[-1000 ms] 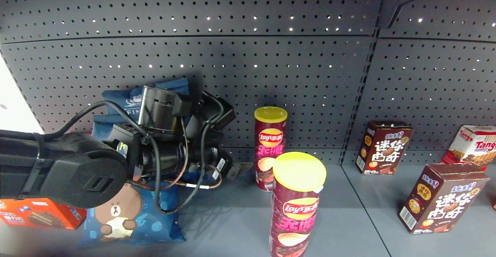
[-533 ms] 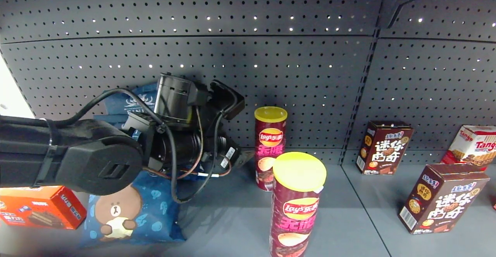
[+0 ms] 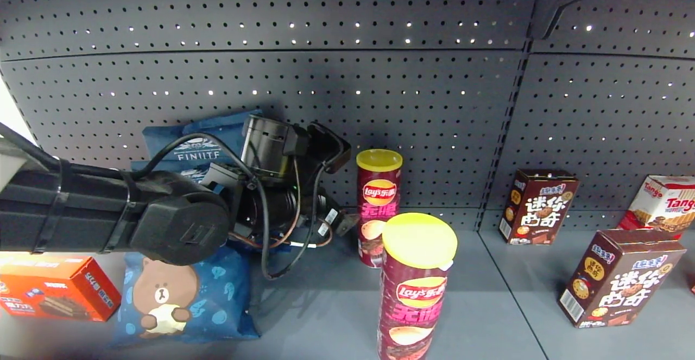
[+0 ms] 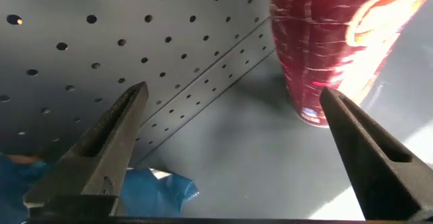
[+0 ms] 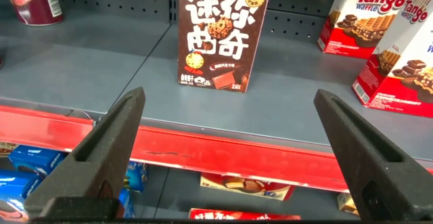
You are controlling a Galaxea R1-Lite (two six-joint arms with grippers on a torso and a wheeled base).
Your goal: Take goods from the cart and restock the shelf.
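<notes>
Close before left tool (image 4: 233,92), chip can (image 4: 318,41)

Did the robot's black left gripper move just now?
Yes. The black left gripper has slid toward the robot's right, closer to the rear red cylindrical chip can with the yellow lid, which stayed put.

Dark pegboard wall (image 3: 380,77), light specks through holes, perhaps backlit.

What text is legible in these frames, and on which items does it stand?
"Lay's": maroon cylindrical can with yellow lid
"迷你曲奇": brown cardboard box
"Tango": white-and-red cardboard box
"FINUTE": dark blue plastic bag
Orange cardboard box: print too small to read
</notes>
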